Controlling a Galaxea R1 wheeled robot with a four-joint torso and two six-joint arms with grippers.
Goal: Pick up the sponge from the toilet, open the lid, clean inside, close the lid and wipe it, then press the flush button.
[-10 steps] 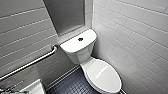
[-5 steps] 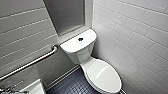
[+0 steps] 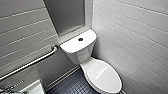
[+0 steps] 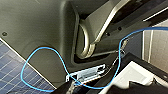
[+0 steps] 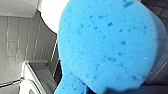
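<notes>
A bathroom corner, seen from above. A white toilet (image 3: 82, 53) stands against the back wall, close to the white-tiled wall (image 3: 135, 30) on its right. The lid (image 3: 103, 75) is down, covering the bowl, with a faint reflection across its top. The flush button (image 3: 80, 39), small, dark and round, sits in the middle of the tank's flat top. Above the tank is a plain grey recessed panel (image 3: 67, 15). On the grey-tiled wall to the left, a metal grab bar (image 3: 30, 63) runs at a slant, its upper end curving into the wall near the tank. The floor (image 3: 72, 86) is made of small dark blue tiles. The corner of a white basin (image 3: 35, 88) shows at the lower left edge.

In the right wrist view, the sponge (image 5: 107, 45), bright blue and pitted with small pores, sits very close to the camera, its broad end uppermost in the picture and narrowing towards a waist. The right gripper (image 5: 112, 90) is clamped on it, showing as a dark shape at the sponge's lower edge. Behind the sponge are grey wall tiles (image 5: 20, 37), a bright white rounded surface (image 5: 51, 12) and dark floor tiles.

The left wrist view shows the robot's own dark casing, a thin blue cable (image 4: 37, 51) looping across it, and a patch of blue floor tiles. Whether the left gripper is open or closed cannot be told.
</notes>
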